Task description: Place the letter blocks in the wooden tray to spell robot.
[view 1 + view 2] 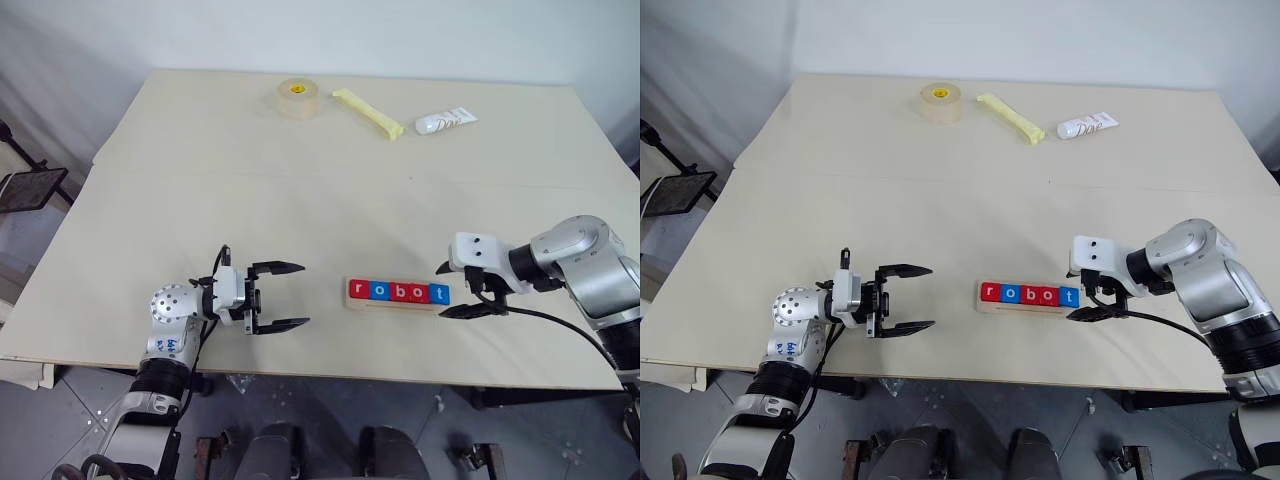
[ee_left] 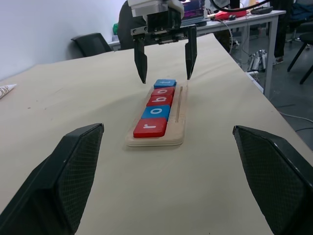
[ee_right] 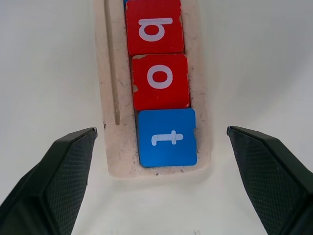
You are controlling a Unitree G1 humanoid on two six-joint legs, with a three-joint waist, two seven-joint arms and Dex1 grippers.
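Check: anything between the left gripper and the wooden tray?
Nothing: bare table between the left gripper and the wooden tray, per the left eye view.

Five letter blocks (image 1: 399, 292): three red, two blue. One wooden tray (image 1: 400, 306). Two grippers.

Pale beige rectangular table (image 1: 300, 200) carries: long pale wooden tray (image 1: 398, 305) near front edge; tape roll (image 1: 298, 98), yellow stick (image 1: 367, 113), white tube (image 1: 445, 121) along far edge.
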